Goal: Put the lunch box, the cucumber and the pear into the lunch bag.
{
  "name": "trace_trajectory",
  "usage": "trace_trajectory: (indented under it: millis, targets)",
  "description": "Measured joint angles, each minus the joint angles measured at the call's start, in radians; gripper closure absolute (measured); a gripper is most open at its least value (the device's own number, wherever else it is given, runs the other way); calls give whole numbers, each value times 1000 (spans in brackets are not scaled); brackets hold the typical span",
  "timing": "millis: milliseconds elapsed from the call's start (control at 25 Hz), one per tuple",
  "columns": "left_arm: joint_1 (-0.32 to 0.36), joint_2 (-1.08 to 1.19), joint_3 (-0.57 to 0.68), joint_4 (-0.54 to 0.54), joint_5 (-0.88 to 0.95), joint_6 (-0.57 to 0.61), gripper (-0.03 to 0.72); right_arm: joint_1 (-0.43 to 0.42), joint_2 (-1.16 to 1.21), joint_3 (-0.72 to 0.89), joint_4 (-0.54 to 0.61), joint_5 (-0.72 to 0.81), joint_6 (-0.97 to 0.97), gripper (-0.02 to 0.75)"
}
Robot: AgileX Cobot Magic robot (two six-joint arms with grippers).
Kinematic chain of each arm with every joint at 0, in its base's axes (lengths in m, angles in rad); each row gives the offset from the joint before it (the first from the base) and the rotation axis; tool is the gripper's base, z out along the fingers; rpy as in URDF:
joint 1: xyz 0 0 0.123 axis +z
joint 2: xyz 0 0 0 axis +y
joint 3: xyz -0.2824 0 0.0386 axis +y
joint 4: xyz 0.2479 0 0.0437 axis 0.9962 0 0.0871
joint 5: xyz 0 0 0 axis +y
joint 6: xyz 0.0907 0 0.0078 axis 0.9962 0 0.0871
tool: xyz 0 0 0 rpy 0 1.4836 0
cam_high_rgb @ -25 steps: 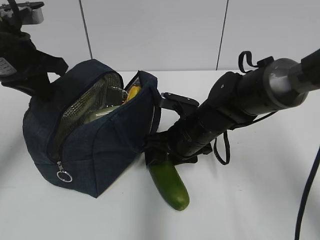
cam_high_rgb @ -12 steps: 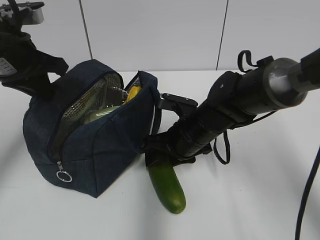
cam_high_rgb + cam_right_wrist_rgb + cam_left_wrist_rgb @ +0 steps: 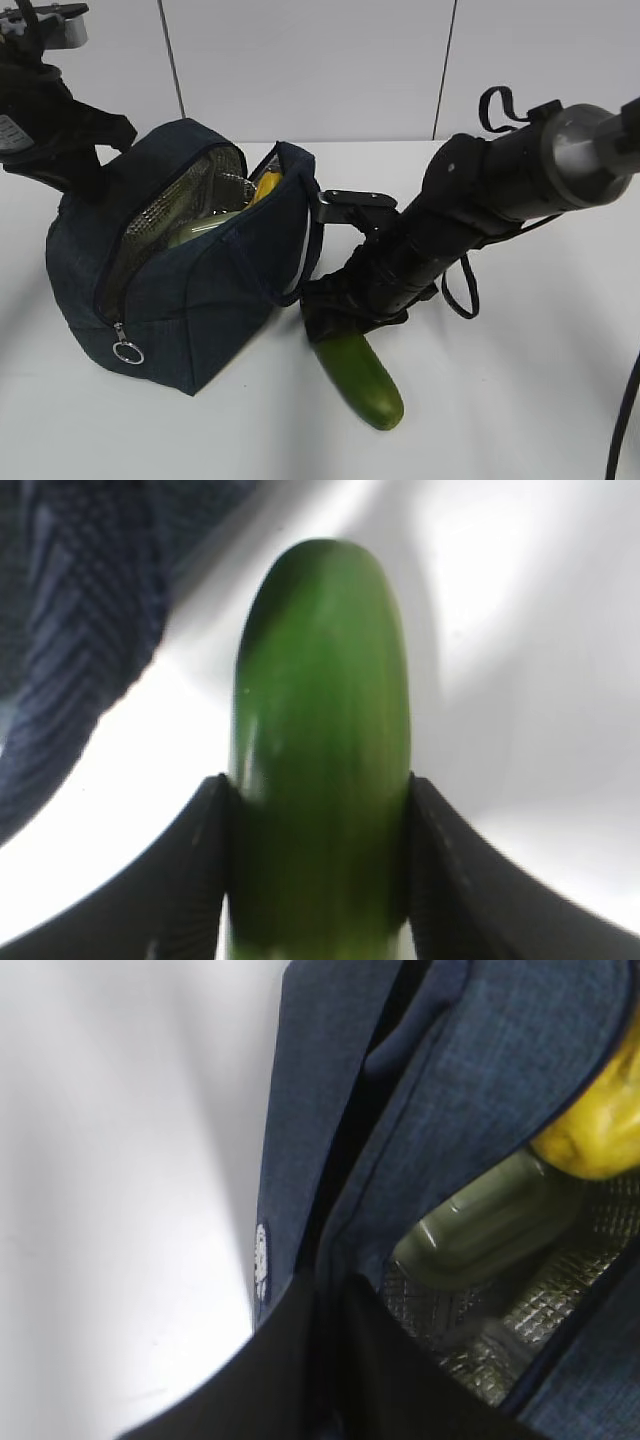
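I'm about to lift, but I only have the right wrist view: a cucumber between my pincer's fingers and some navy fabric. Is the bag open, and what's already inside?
Observer: Yes, the lunch bag stands open at the top, its silver lining showing.
Operator: What's inside?
Observer: The pear lies against the pale green lid of the lunch box, both in the bag.
Operator: Where's the other arm?
Observer: The left pincer is shut on the bag's rim at its far left side.
Operator: And my cucumber?
Observer: The cucumber sits right of the bag, its free end pointing away from the bag.
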Motion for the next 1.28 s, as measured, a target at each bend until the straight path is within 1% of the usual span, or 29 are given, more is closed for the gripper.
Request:
trace_trajectory:
  millis: [200, 440, 760, 880, 1040, 1120, 1280]
  targets:
    - [0, 0, 0, -28, 0, 0, 685, -14, -41, 2, -69, 22, 17, 391]
    - [0, 0, 0, -78, 0, 1, 685, -18, -104, 2, -104, 37, 32, 391]
    - [0, 0, 0, -141, -6, 27, 685, -18, -248, 7, -254, 52, 137, 391]
    - [0, 0, 0, -189, -20, 49, 685, -18, -311, 7, -282, 63, 160, 391]
    - [0, 0, 0, -248, -28, 88, 685, -18, -386, 7, -291, 58, 173, 391]
    - [0, 0, 0, -278, -31, 106, 685, -18, -414, 7, -277, 35, 175, 391]
    - [0, 0, 0, -307, -32, 135, 685, -18, -438, 0, -174, -25, 175, 391]
